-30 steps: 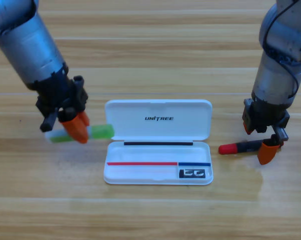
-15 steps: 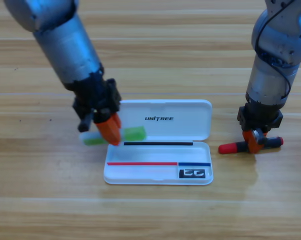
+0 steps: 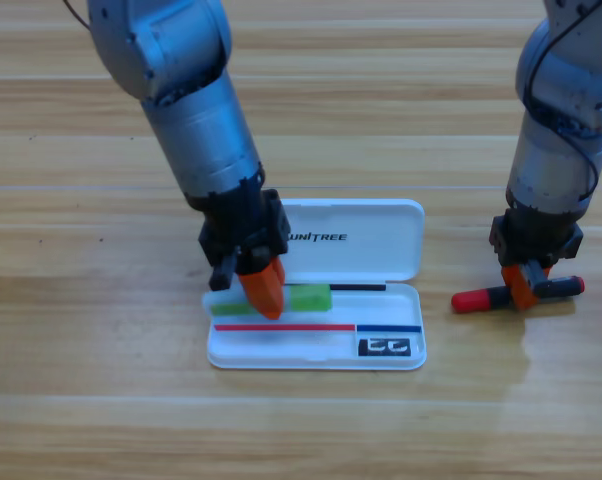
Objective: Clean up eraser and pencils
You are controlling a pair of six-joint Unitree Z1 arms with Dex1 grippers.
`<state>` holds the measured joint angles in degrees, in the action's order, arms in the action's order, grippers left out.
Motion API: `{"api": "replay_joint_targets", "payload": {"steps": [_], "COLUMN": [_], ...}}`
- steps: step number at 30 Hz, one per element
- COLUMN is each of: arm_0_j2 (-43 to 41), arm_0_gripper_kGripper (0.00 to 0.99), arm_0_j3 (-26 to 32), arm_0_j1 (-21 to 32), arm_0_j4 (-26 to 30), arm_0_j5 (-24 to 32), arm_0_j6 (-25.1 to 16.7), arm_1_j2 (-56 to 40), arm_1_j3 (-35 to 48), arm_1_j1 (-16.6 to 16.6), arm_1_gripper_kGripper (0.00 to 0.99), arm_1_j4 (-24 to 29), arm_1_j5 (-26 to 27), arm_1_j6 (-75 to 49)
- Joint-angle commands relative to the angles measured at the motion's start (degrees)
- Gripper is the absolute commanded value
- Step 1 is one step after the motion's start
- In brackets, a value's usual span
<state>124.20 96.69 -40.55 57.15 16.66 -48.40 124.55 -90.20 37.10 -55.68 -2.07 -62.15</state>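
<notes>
My left gripper (image 3: 249, 291) is shut on the pale green pencil (image 3: 307, 298), which lies level over the back left of the open white case's tray (image 3: 311, 346), its bright green cap pointing right. Whether it touches the tray I cannot tell. The black eraser (image 3: 386, 347) with white markings lies in the tray's front right corner. To the right of the case, my right gripper (image 3: 525, 286) points down and is shut on the middle of the red-capped black pencil (image 3: 478, 299), whose red cap points left toward the case.
The case's lid (image 3: 371, 256) lies open flat behind the tray, with the left arm covering its left end. Bare wooden table (image 3: 101, 400) surrounds the case on all sides.
The left gripper carried the green pencil rightward from the table to over the case's tray. The right gripper closed on the red-capped pencil, and the pencil shifted slightly right.
</notes>
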Motion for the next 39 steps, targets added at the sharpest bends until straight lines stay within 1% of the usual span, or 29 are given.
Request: {"api": "replay_joint_targets", "payload": {"steps": [1,10,29,30,31,33,34,35,36,37,39], "arm_0_j2": [3.2,4.2,4.6,4.6,4.7,4.7,4.7,4.7,4.7,4.6,4.6], "arm_0_gripper_kGripper": [0.000,0.000,0.000,0.063,0.239,0.669,0.841,0.910,0.953,0.977,0.990], "arm_0_j3": [0.4,0.8,0.8,0.7,0.5,0.3,0.3,0.2,0.2,0.1,0.1], "arm_0_j1": [-2.1,-3.5,-3.5,-3.5,-3.5,-3.5,-3.5,-3.5,-3.5,-3.5,-3.5], "arm_0_j4": [0.5,0.5,0.3,0.3,0.3,0.3,0.3,0.3,0.3,0.3,0.3], "arm_0_j5": [0.7,0.7,0.5,0.4,0.5,0.3,0.3,0.2,0.2,0.2,0.2], "arm_0_j6": [0.9,1.7,1.6,1.6,1.6,2.0,2.0,2.1,2.1,2.1,2.1], "arm_1_j2": [-3.8,-5.7,-6.8,-7.0,-7.3,-8.0,-8.3,-8.5,-8.7,-9.0,-9.7], "arm_1_j3": [3.2,4.8,4.9,4.9,4.9,4.9,4.8,4.5,4.2,3.9,3.4], "arm_1_j1": [-1.6,-1.4,-0.9,-0.8,-0.6,-0.4,-0.3,-0.1,0.0,0.2,0.8], "arm_1_gripper_kGripper": [0.000,0.000,0.000,0.000,0.000,0.000,0.000,0.000,0.000,0.000,0.000], "arm_1_j4": [0.6,0.5,0.1,0.0,-0.2,-0.8,-1.4,-1.8,-2.4,-3.0,-4.6], "arm_1_j5": [0.1,0.2,0.2,0.2,0.2,0.3,0.3,0.5,0.7,0.8,1.6], "arm_1_j6": [1.2,1.2,1.9,1.9,2.0,2.2,2.3,2.3,2.5,2.6,3.2]}}
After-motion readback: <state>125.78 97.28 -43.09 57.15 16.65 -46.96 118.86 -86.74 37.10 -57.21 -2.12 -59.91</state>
